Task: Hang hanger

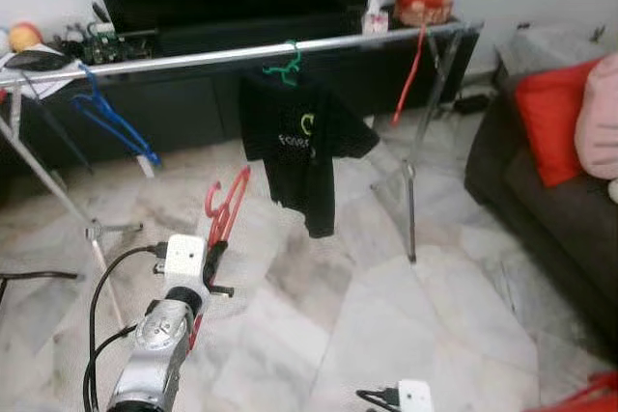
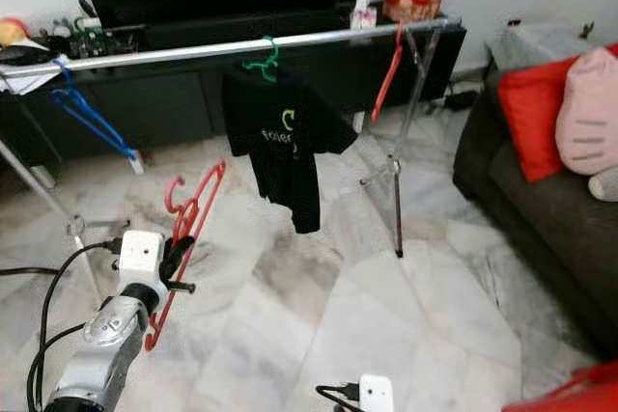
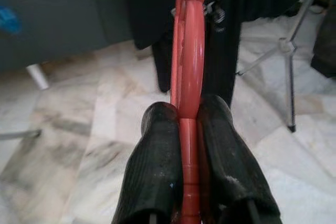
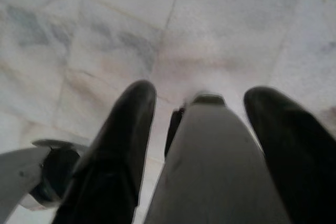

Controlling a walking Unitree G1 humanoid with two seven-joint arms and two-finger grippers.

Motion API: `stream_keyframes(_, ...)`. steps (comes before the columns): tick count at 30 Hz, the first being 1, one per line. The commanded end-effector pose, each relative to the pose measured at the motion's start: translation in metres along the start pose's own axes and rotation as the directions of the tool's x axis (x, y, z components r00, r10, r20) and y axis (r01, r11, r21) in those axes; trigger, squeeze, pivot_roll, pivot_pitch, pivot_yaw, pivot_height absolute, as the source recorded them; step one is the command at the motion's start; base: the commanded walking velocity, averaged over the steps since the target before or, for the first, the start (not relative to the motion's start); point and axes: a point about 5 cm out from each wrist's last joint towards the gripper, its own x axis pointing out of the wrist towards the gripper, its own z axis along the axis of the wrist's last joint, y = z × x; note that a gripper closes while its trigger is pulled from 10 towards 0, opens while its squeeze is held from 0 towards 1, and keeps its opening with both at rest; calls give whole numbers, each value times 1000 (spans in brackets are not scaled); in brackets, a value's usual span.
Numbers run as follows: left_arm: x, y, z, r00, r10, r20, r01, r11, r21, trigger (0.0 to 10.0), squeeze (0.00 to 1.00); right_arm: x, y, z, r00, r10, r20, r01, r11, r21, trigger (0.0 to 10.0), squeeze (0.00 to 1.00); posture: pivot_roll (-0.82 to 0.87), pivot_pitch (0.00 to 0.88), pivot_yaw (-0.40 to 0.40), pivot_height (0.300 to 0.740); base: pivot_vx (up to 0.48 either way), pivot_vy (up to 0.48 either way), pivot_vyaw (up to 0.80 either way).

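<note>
The red hanger (image 1: 225, 209) is pinched between the left gripper's (image 3: 189, 124) two black fingers (image 3: 155, 166), which are clamped on its flat plastic body with no gap showing. It is held low, above the marble floor (image 1: 386, 315), its long axis running up and away from the jaws with a shoulder tip at the far, upper end, pointing toward the drying rack. The silver rail (image 1: 193, 58) it belongs on lies well above and beyond the hook — so the move ahead looks mostly like a lift and a reach forward. Bare rail sits between the blue hanger (image 1: 111, 121) on the robot's left and the green hanger (image 1: 283, 68) carrying a black T-shirt (image 1: 304, 147); another red hanger (image 1: 410, 74) hangs further right. The right gripper (image 4: 199, 124) points at the floor, fingers spread apart and holding nothing — the left arm is plainly nearer the rail.
</note>
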Motion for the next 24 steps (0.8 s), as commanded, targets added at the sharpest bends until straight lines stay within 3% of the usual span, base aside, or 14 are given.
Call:
stream_keyframes(1,1,-4,2,1000,-17,2,17,1000,10,10000,0,-5,-8,-22,996,-27,-79,28,1000,6,10000,0,-68,42,4,740,352,0,0)
stream_keyframes(8,2,-4,2,1000,-14,-4,14,1000,11,10000,0,-4,-19,-16,998,-31,-61,30,999,-31,10000,0,-66,49,-2,740,354,0,418)
stream_keyframes(12,2,-5,2,1000,-13,-4,13,1000,10,10000,0,-6,-33,-15,997,-73,-38,73,997,-4,10000,0,-66,52,-2,740,354,0,0)
stream_keyframes(13,1,-4,2,1000,-12,-4,12,1000,10,10000,0,-7,-38,-14,996,-88,-31,88,996,4,10000,0,-66,52,-2,740,352,0,0)
stream_keyframes(15,1,-4,1,1000,-9,-8,9,1000,9,10000,0,-8,-71,12,989,-138,50,137,990,25,10000,0,-70,56,-2,740,352,0,0)
stream_keyframes(17,1,-4,1,1000,-7,-10,8,1000,9,10000,0,-9,-77,20,989,-137,61,137,991,3,10000,0,-75,57,-3,740,352,0,0)
stream_keyframes(22,1,-3,-2,1000,5,-25,-5,1000,17,10000,0,-8,-82,31,989,-120,82,124,991,-46,10000,0,-76,57,-5,740,312,0,409)
stream_keyframes(24,1,-3,-3,999,17,-33,-16,1000,18,10000,0,-7,-77,34,991,-107,83,114,991,-74,10000,0,-68,59,-9,740,349,0,800)
